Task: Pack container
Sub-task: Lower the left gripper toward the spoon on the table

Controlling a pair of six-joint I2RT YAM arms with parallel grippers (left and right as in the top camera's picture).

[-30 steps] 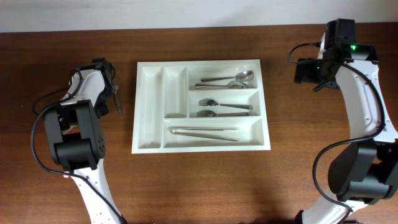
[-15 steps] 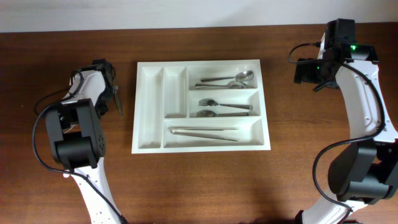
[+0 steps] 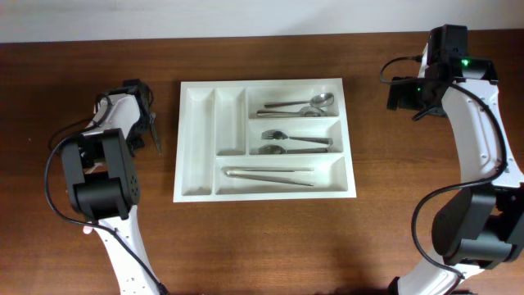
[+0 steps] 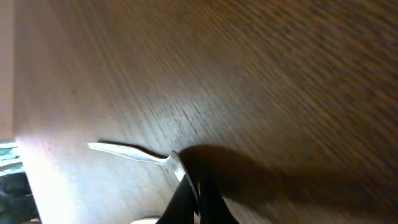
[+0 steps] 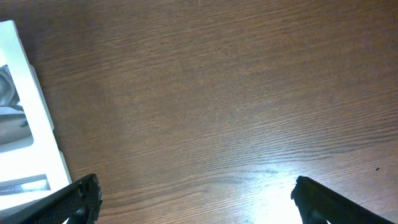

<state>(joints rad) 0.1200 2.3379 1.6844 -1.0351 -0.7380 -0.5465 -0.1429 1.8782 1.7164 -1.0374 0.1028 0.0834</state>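
The container (image 3: 262, 83), a large white cutlery tray, lies mid-table; its edge (image 5: 28, 118) also shows in the right wrist view. Its long compartments hold spoons (image 3: 299, 106), forks (image 3: 291, 142) and long thin utensils (image 3: 270, 174). My left gripper (image 3: 154, 138) is left of the tray, low over the table. In the left wrist view its jaws (image 4: 189, 186) are shut, pinching the end of a thin silver utensil (image 4: 127, 151) that lies on the wood. My right gripper (image 3: 404, 94) hovers right of the tray, open (image 5: 196, 193) with nothing between its fingers.
The two narrow upright compartments (image 3: 213, 123) at the tray's left hold nothing. Brown wooden table (image 3: 262, 238) runs all round the tray. A pale wall edge (image 3: 205, 16) borders the far side.
The left gripper's jaws have closed while the arm stayed in place beside the tray. The right arm has not moved.
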